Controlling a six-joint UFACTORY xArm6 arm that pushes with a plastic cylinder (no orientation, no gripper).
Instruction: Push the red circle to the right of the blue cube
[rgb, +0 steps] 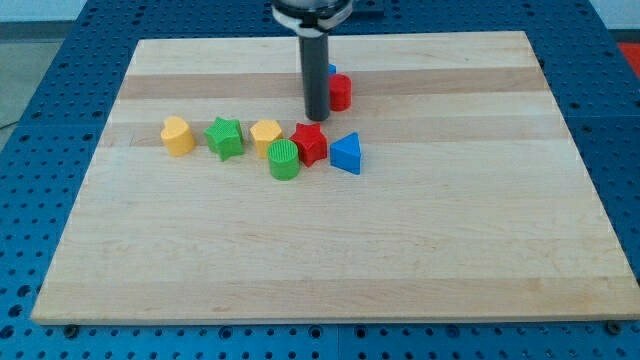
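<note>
On the bench: pale wooden board (420, 250) lying on a blue perforated table (40, 60).
Arm: dark rod comes down from the view's top; the robot's "my tip" (317, 118) rests on the board just left of the red circle. No jaws here, so nothing is clenched or grasped; the rod can only push.
Cluster, mid-board: yellow block (178, 135), green star (225, 137), second yellow block (265, 134), green cylinder (284, 159), red star (310, 143), blue triangle (346, 153), in a loose row below the tip.
Red circle (341, 92): near the view's top, just right of the rod; contact cannot be told.
Blue cube (331, 71): mostly hidden, only a sliver showing above the red circle.
Progress: judged nearly done; the red circle seems to sit right of and slightly below the cube, perhaps needing a last nudge.
</note>
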